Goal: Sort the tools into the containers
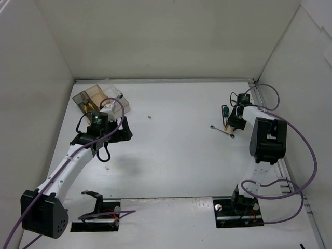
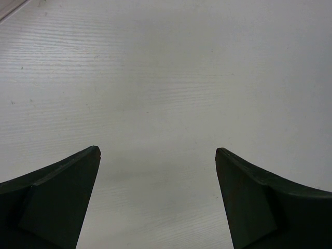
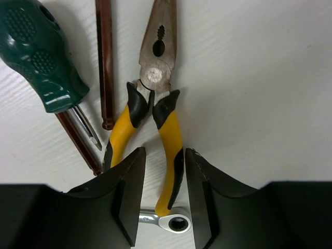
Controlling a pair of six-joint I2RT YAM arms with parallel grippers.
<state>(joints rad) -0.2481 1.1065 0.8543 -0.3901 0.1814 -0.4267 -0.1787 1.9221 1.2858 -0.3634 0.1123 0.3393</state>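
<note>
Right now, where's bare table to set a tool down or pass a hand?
Widest bare patch: mid-table, between the left hand and right hand. Far edge between tray and screwdriver: bare. Crowded: far right, pliers, screwdriver and wrench bunched under the right hand.

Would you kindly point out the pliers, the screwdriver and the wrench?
yellow-handled pliers (image 3: 154,78): right wrist view, pivot rivet.
green-handled screwdriver (image 3: 36,57): right wrist view, handle.
ratchet wrench (image 3: 165,222): right wrist view, ring head.

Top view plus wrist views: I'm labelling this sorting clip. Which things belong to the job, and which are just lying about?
Job:
- yellow-handled pliers
- green-handled screwdriver
- dark hex key
- silver wrench
- clear organiser tray

Lying about:
- purple cables
- black base mounts
- small dark speck mid-table, too small to identify
</note>
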